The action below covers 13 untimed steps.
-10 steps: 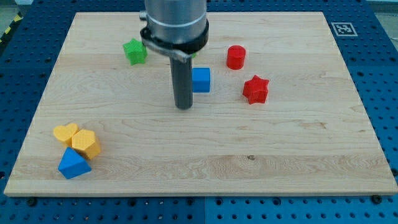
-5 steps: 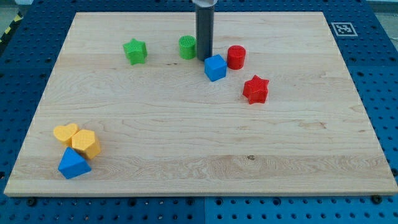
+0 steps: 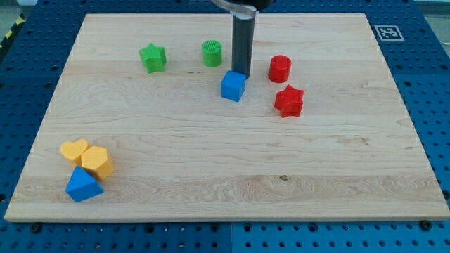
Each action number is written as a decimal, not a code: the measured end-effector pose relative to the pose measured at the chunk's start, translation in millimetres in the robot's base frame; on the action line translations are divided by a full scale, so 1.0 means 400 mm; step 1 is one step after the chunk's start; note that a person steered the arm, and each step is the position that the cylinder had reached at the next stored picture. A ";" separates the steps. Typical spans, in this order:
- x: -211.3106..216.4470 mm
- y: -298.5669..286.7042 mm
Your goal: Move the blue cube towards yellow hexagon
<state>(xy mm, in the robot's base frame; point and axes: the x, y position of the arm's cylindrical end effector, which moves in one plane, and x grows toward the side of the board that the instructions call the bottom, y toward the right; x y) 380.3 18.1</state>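
Yellow hexagon (image 3: 98, 162) at view's lower left, wedged w/ yellow heart (image 3: 74, 149) above it and blue triangular block (image 3: 83, 185) below; that cluster = target zone. Blue cube (image 3: 233, 86) near board's upper middle, well apart from it. My tip (image 3: 240, 74) touches cube's upper-right edge, i.e. the far side from the hexagon, so prob. set for a push down-left. No claw on rig: just a rod, holding nothing.

Eight blocks: two blue (blue cube (image 3: 233, 86), blue triangle (image 3: 82, 185)), two green, two red, two yellow.
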 end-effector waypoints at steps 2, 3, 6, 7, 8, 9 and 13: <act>0.120 -0.090; 0.189 -0.090; 0.359 0.013; 0.367 -0.001; 0.367 -0.067; 0.382 -0.140; 0.447 -0.222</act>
